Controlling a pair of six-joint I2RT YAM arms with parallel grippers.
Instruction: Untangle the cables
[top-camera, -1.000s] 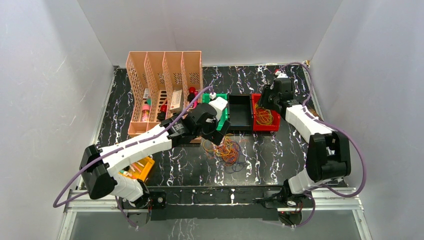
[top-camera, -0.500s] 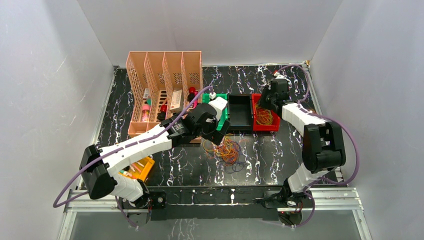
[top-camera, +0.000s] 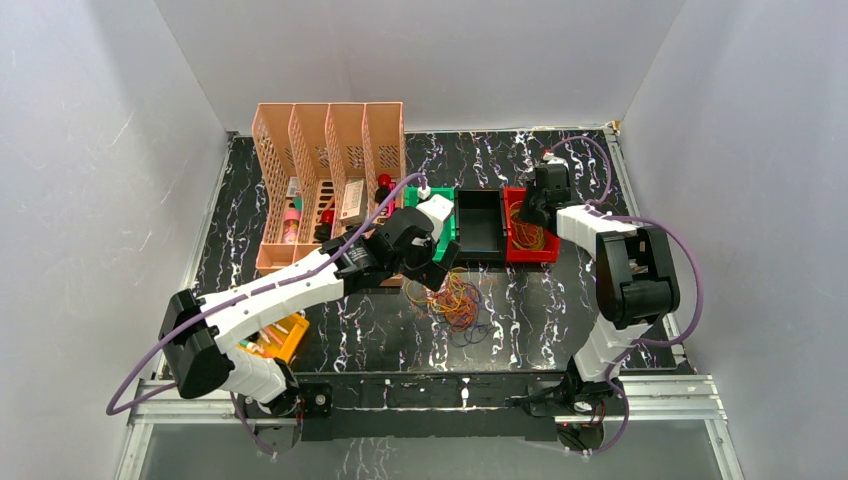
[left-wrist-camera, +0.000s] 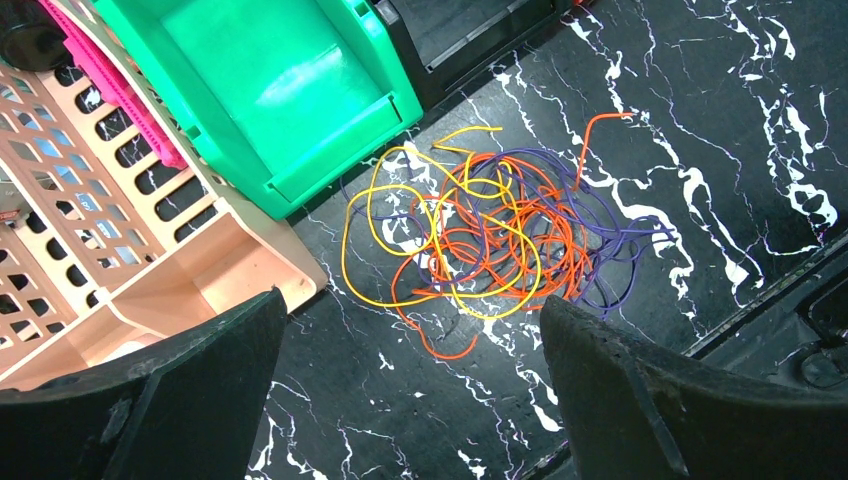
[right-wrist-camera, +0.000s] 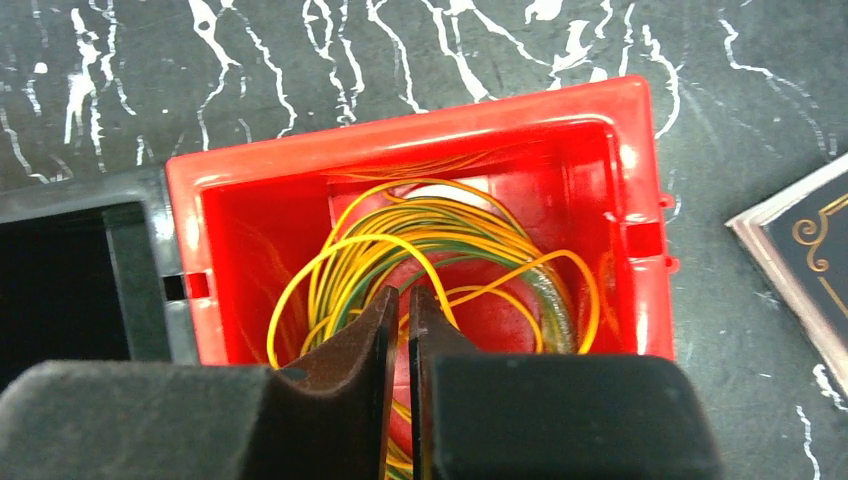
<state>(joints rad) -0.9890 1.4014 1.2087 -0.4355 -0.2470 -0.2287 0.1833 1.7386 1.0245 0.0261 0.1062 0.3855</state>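
A tangle of thin orange, yellow and purple cables (top-camera: 455, 298) lies on the black marble table; it shows in the left wrist view (left-wrist-camera: 490, 240) too. My left gripper (top-camera: 430, 275) hovers over the tangle's back-left edge, open wide and empty (left-wrist-camera: 412, 300). A second bunch of yellow and green cables (right-wrist-camera: 440, 225) lies coiled in the red bin (top-camera: 530, 258). My right gripper (top-camera: 527, 215) hangs over that bin, its fingers nearly together (right-wrist-camera: 400, 292), tips just above the coil. I see nothing held between them.
A black bin (top-camera: 480, 225) and a green bin (left-wrist-camera: 260, 90) stand left of the red bin (right-wrist-camera: 400, 135). A peach file rack (top-camera: 330, 150) with small items is at the back left. A yellow tray (top-camera: 285, 335) sits near left. A dark card (right-wrist-camera: 800, 250) lies right of the red bin.
My right arm moved, its elbow swinging left, and the wrist came down over the red bin. My left arm and the tangle have not moved.
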